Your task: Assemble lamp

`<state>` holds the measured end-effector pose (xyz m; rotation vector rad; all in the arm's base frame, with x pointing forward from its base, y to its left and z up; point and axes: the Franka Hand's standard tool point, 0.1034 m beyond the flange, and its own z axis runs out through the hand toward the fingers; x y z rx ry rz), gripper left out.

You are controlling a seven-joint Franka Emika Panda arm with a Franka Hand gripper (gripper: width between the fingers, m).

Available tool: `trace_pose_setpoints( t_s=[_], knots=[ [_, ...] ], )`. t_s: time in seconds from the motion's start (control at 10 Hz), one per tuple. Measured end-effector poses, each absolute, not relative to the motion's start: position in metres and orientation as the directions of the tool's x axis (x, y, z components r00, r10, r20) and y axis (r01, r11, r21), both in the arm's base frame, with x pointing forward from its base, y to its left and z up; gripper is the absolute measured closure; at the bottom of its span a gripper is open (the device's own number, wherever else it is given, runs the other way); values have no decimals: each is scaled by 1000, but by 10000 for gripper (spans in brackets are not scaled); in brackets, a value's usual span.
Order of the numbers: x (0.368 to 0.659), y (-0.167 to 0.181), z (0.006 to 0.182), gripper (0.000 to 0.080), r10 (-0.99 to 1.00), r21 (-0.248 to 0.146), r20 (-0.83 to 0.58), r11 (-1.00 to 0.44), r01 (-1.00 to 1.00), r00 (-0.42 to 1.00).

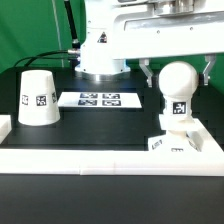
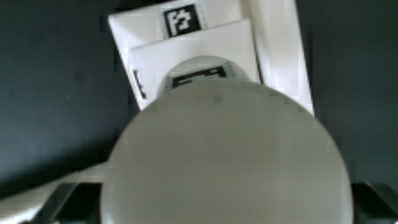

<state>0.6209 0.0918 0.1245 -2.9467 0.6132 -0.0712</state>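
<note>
White plastic in three pieces on a black table (image 1: 120,120). At the exterior view's right, the round lamp bulb (image 1: 177,82), smooth and globe-shaped, seated upright on its short neck atop the flat square lamp base (image 1: 170,142). One black-and-white square tag on the neck facing the camera, more tags along the base's front edge. Base parked close to the white rail (image 1: 100,160) bordering the table's near side, toward the exterior view's right. Astride the bulb, the gripper (image 1: 177,72), jaws closed, one dark finger to each side of the globe, each finger against the plastic; the bulb clamped. From the wrist view: the same bulb (image 2: 214,150) filling most of the frame as a pale dome, the base (image 2: 196,45) stretching out beyond it, one tag at the end away from the bulb and another close against the dome, fingertips (image 2: 57,200) barely showing at either side. Well apart, toward the exterior view's left, the tapered lamp shade (image 1: 38,97), standing mouth down on the table like an upturned cup, several tags on its wall. Between shade and bulb, farther back, the marker board (image 1: 98,99) lying flat with its two rows of tags. Behind it, the foot of the white robot body (image 1: 100,50).
</note>
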Motion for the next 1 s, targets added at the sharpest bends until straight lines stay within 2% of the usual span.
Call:
trace_pose_setpoints(
  t_s=[0.3,0.8,1.0],
  knots=[
    [620,90,124,220,-594,-132,-11,-796,-590,804],
    [613,96,122,220,-891,-90,-106,-434,-897,442],
    [613,98,121,220,-943,-70,-142,-293,-953,301]
  ],
)
